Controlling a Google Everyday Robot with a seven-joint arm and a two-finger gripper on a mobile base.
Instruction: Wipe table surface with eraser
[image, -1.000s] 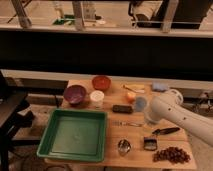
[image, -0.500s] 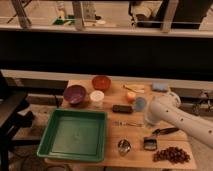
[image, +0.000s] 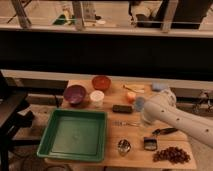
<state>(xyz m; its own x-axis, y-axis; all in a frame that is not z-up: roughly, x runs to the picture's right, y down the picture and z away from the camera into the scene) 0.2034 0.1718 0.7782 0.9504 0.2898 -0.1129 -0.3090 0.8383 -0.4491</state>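
Note:
The eraser (image: 122, 108), a small flat black block, lies on the light tan table surface (image: 132, 135), just right of the white cup (image: 97, 98). My white arm (image: 172, 114) reaches in from the right over the table. My gripper (image: 145, 119) is at the arm's near-left end, a little right of and nearer than the eraser and apart from it. It is above the table beside a fork (image: 127, 123).
A green tray (image: 54, 131) fills the front left. A purple bowl (image: 75, 93) and a red bowl (image: 101, 81) stand at the back. A pale blue pad (image: 159, 87), an orange object (image: 131, 97), a metal cup (image: 123, 146), a black-and-silver clip (image: 149, 144) and a dark cluster (image: 172, 154) are also on the table.
The arm's end has shifted slightly left, toward the eraser. The objects on the table have not moved.

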